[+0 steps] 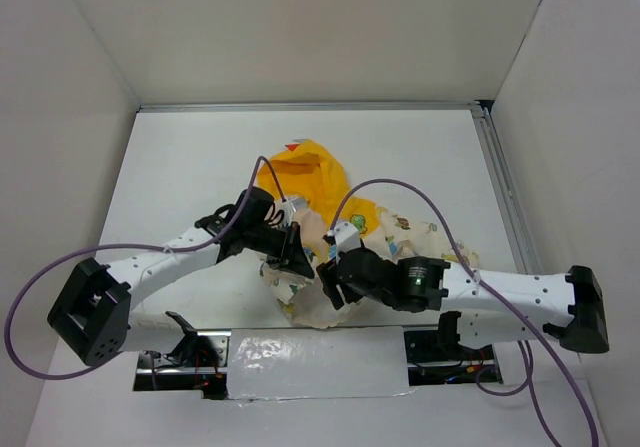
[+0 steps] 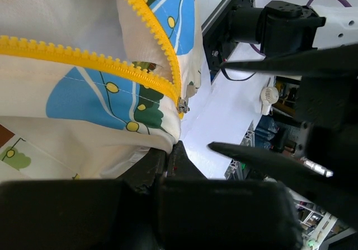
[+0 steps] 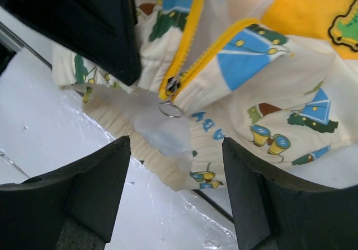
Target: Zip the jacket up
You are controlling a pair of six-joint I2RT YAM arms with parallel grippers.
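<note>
Left tool (image 2: 168, 160) tight on jacket (image 3: 268, 93) hem; right tool (image 3: 174, 149) wide above zipper (image 3: 190, 37).

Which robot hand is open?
The right gripper: its jaws stand apart either side of the zipper pull, holding nothing. The left gripper is pinched shut on the jacket.
</note>
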